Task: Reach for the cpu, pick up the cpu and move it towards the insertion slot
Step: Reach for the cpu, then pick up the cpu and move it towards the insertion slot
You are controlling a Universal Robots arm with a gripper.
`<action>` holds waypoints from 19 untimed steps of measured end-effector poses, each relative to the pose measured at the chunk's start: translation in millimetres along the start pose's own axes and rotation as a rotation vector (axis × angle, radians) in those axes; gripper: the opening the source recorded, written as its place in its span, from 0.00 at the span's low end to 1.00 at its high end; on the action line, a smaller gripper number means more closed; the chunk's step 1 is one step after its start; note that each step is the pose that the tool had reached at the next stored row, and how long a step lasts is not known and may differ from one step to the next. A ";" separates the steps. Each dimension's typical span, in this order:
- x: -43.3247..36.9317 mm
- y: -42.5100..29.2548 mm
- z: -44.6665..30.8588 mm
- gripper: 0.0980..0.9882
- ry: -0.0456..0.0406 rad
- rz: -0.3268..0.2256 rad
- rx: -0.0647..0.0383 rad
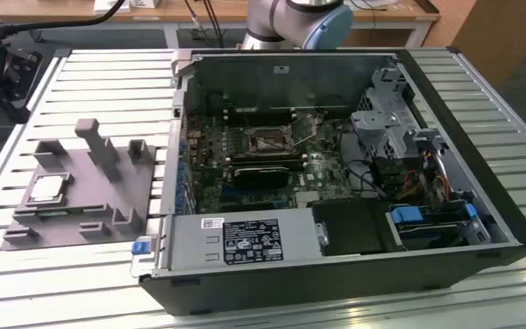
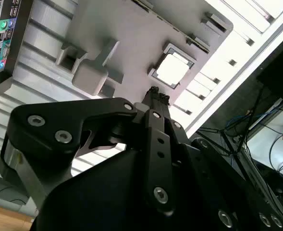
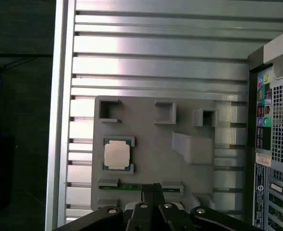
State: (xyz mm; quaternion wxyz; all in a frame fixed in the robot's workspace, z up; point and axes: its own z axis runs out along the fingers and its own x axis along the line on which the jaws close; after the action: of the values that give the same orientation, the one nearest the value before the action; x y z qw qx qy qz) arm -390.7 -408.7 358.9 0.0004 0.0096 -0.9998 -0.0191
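Gripper [image 3: 153, 186], jaws closed and empty, hovers over the tray [image 3: 151, 126]; cpu [image 3: 117, 155] lies unpicked by the tray's edge, slot [image 1: 268, 142] well apart.

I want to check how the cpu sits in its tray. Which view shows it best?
The first wrist view: it looks straight down on the cpu, whole and unobstructed in the grey tray. The second wrist view shows it at a slant, glaring white; the exterior view shows it from afar, obliquely.

The cpu [image 3: 117, 155] looks pale smooth metal, the tray [image 3: 151, 139] matt plastic, the table [image 3: 155, 67] bright metal.
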 end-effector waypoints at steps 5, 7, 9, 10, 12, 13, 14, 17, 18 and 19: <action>1.1 0.0 0.1 0.01 0.0001 0.000 0.000; 3.3 0.1 0.6 0.01 0.0000 0.000 0.000; 6.3 0.1 1.0 0.01 0.0001 0.000 0.000; 8.2 0.1 1.2 0.01 0.0001 0.000 0.000; 12.5 0.2 1.8 0.01 0.0000 0.000 0.000; 14.8 0.2 2.1 0.01 0.0000 0.000 0.000; 16.4 0.2 2.6 0.01 0.0000 0.000 0.000; 21.3 0.2 4.2 0.01 0.0000 0.000 0.000; 23.5 0.3 4.8 0.01 0.0000 0.000 0.000; 25.4 0.3 5.2 0.01 0.0001 0.000 0.000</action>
State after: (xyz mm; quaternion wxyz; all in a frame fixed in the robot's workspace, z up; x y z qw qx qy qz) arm -416.2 -408.7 353.8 0.0005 0.0095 -0.9998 -0.0191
